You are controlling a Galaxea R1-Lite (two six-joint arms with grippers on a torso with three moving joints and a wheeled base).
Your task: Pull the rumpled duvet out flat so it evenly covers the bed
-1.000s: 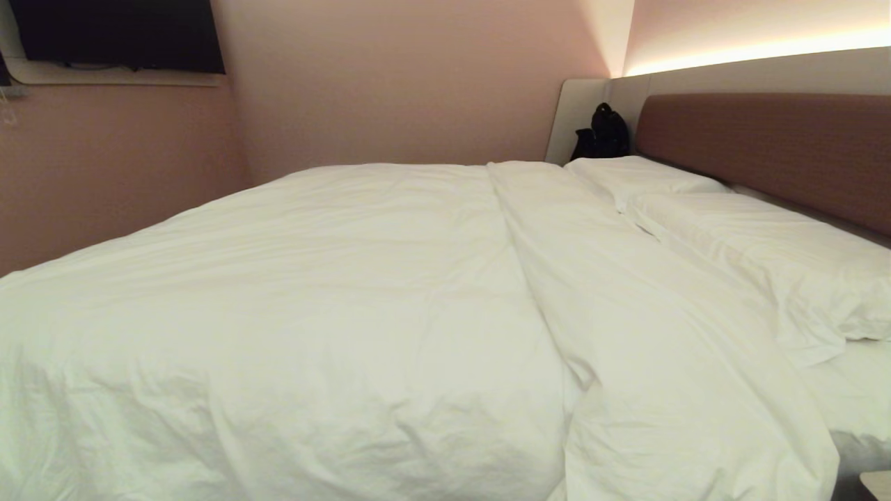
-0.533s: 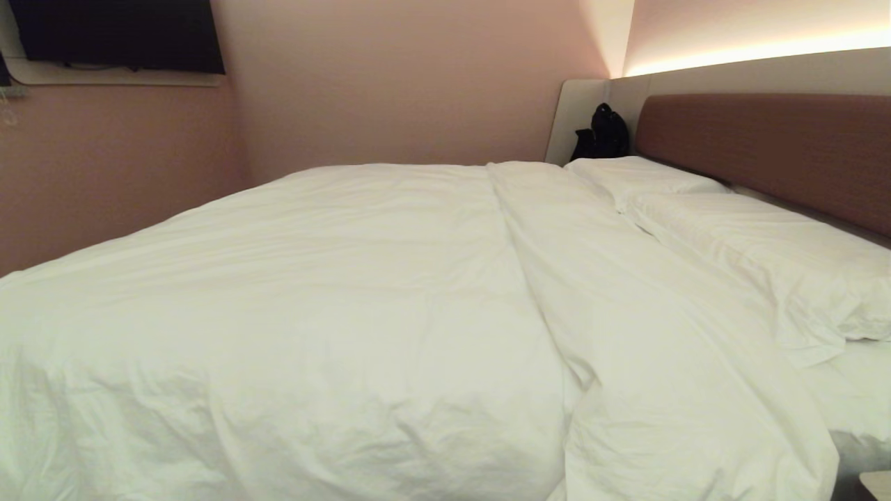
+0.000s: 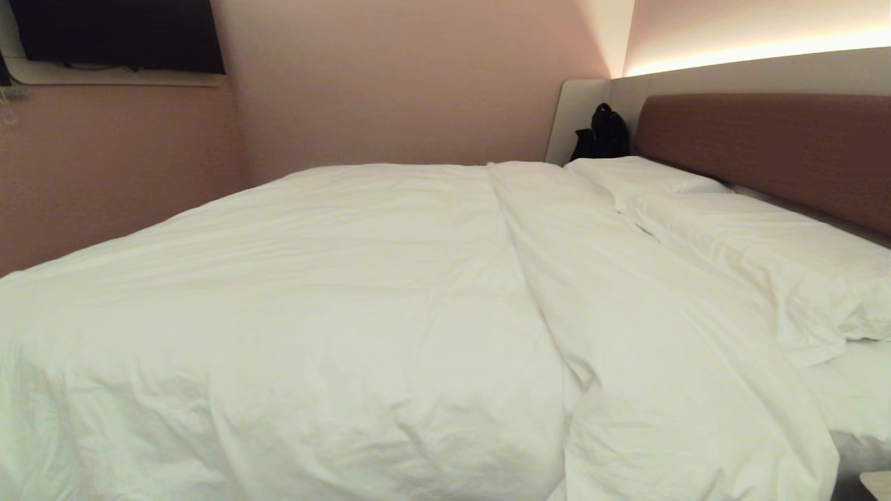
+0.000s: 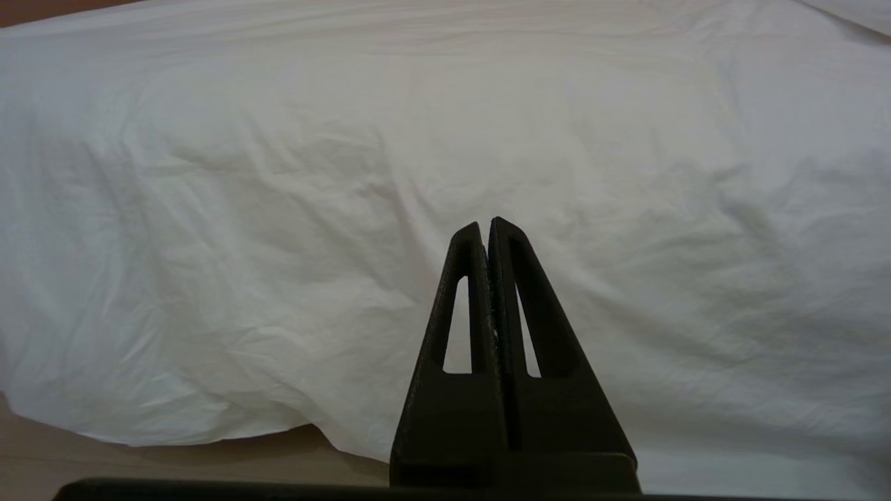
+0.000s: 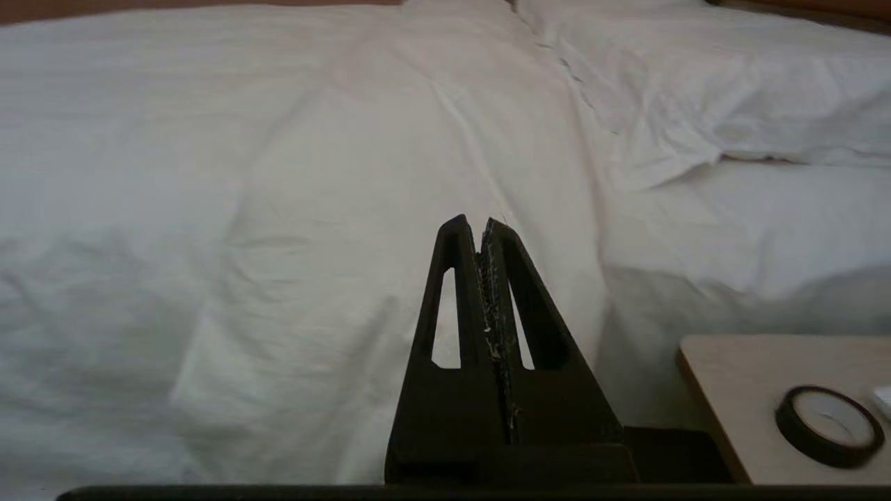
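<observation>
The duvet (image 3: 334, 313) lies spread over most of the bed (image 3: 860, 390), puffy and creased, with a long fold ridge running from the near edge to the far edge; its near side hangs over the bed's near edge. At the headboard end two white pillows (image 3: 759, 243) lie in a row, and at the near right corner a strip of taut mattress sheet shows uncovered just beside the duvet's edge. Neither arm appears in the head view. In the left wrist view the left gripper (image 4: 485, 226) has its two black fingers pressed together with nothing between them; it points at the draped side of the duvet, whose lower hem hangs above a strip of floor, and the tips stand apart from the cloth. In the right wrist view the right gripper (image 5: 480, 224) is likewise pressed together and empty, aimed along the fold ridge, not touching the duvet. Beside the bed's near right corner stands a pale wooden bedside table (image 5: 738, 390), and on it lies a black ring-shaped object (image 5: 828, 424) with a pale centre. A dark bag (image 3: 603, 133) sits at the far corner by the headboard, and a dark screen (image 3: 115, 35) hangs on the wall.
</observation>
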